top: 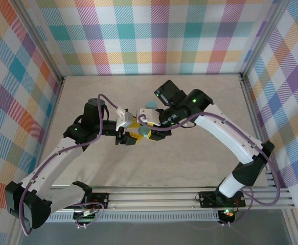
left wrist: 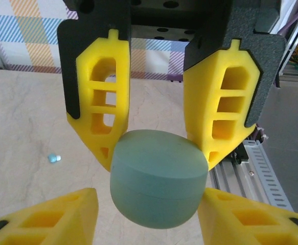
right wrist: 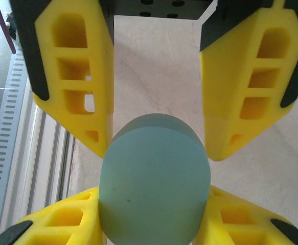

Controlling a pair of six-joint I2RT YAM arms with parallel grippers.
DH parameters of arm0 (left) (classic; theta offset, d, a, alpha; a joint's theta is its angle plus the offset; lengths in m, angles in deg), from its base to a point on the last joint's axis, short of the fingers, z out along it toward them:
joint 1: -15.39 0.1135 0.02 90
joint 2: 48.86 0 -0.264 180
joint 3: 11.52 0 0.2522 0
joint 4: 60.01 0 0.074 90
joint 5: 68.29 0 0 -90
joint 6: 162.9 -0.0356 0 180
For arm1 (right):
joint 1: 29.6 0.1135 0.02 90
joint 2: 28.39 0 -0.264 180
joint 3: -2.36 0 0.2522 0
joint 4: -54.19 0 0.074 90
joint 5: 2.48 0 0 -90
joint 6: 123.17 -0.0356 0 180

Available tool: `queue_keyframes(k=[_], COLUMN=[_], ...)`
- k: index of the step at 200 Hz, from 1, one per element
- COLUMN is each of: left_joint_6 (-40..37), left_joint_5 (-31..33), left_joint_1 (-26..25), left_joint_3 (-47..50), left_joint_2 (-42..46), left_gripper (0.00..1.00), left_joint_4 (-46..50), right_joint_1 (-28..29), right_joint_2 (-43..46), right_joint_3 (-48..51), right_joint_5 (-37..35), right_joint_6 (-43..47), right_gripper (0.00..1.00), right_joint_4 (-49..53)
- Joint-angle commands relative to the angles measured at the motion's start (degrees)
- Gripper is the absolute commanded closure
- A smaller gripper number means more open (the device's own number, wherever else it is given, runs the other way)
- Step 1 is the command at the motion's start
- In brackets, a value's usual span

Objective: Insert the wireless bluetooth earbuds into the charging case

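Note:
A light-blue oval charging case (top: pixel 144 131) hangs closed above the table's middle, between both grippers. My right gripper (right wrist: pixel 154 204) is shut on the case (right wrist: pixel 154 173), with both yellow fingers pressed to its sides. My left gripper (left wrist: pixel 147 204) faces it from the other side and flanks the case (left wrist: pixel 159 178). Its right finger touches the case, and a narrow gap shows at its left finger (left wrist: pixel 82 209). The lid seam runs level and unopened. One tiny pale-blue earbud (left wrist: pixel 54 158) lies on the table to the left.
A second light-blue case (top: pixel 151 104) sits on the table just behind the right wrist. The plaid walls (top: pixel 149 35) enclose the beige table (top: pixel 200 163) on three sides. A metal rail (top: pixel 154 196) runs along the near edge.

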Motion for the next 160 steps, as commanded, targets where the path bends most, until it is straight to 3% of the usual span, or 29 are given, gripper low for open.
queue_keyframes(k=[1,52,68,100,136,160], left_joint_6=[0.1,0.2,0.9,5.8,15.6,23.4], left_joint_5=[-1.8,-2.2,-1.7,-0.6,1.0,3.2], left_joint_1=[-0.7,-0.7,-0.7,-0.5,0.7,1.4], left_joint_3=[-1.9,-1.6,-0.7,3.2,9.1,13.5], left_joint_2=[-0.2,-0.2,0.4,2.6,5.7,7.8], left_gripper=[0.49,0.68,0.70,0.72,0.74,0.77], left_joint_4=[-1.2,-0.4,-1.0,-7.0,-17.4,-26.1], right_joint_1=[0.5,0.5,0.4,-0.6,-4.2,-7.2], right_joint_2=[-0.5,-0.7,0.3,4.2,9.6,13.6], right_joint_3=[-1.6,-1.2,-0.1,4.1,8.3,12.5], right_joint_5=[1.7,0.5,-0.3,-0.3,6.5,11.5], right_joint_6=[1.5,-0.2,-1.4,-3.8,-8.7,-13.3], right_gripper=[0.94,0.89,0.74,0.60,0.37,0.29], right_joint_4=[1.2,-0.2,-2.4,-8.5,-15.2,-21.3])
